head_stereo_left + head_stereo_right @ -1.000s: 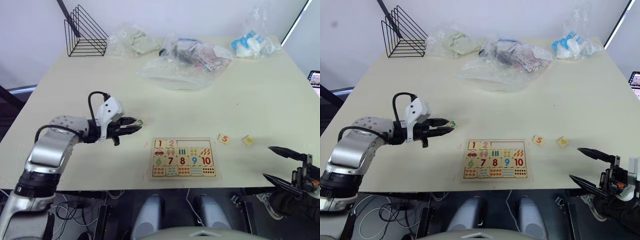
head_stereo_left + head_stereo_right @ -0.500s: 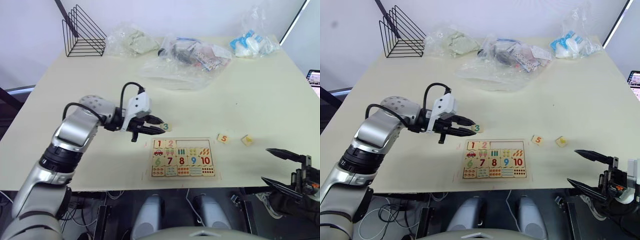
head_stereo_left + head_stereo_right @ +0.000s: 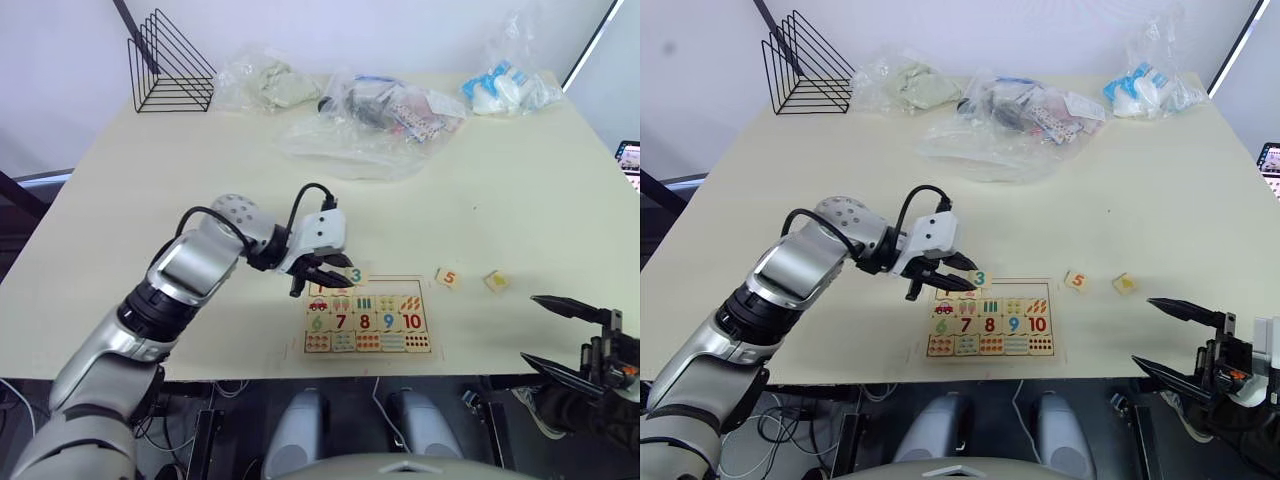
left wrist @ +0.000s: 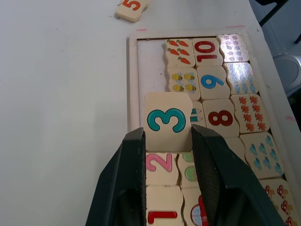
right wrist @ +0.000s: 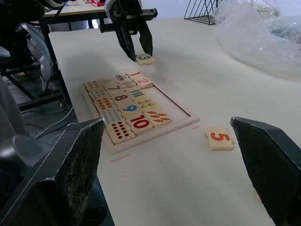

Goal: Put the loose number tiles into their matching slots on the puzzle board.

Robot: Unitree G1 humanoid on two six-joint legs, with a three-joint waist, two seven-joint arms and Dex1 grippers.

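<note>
The left gripper [image 4: 165, 141] is clamped on a small square pale-wood tile printed with a teal 3 [image 4: 166, 121], its two black fingers pinching the tile's opposite side edges. It holds the tile in the air above the flat rectangular pale-wood puzzle board [image 3: 368, 315], over the top row just past the seated 1 and 2. The open slots [image 4: 149, 66] of that row run on toward three o'clock from there.

The tile looks light, stiff and smooth. An edge pinch like this one seems right, and it leaves the printed face clear, but polished wood could slip or twist between hard fingers if the grip loosens early.

A second ago the same tile was carried well out at nine o'clock of the board. Half a second ago it was near the board's upper corner. Now it is over the row.

At three o'clock of the board, a loose pale-wood tile with an orange 5 [image 3: 447, 277] lies on the cream table [image 3: 520, 190], with another small pale tile [image 3: 495, 281] just beside it; I can't read its face. The right gripper [image 3: 570, 336] hangs off the table's near corner at four o'clock, fingers spread wide and holding nothing.
</note>
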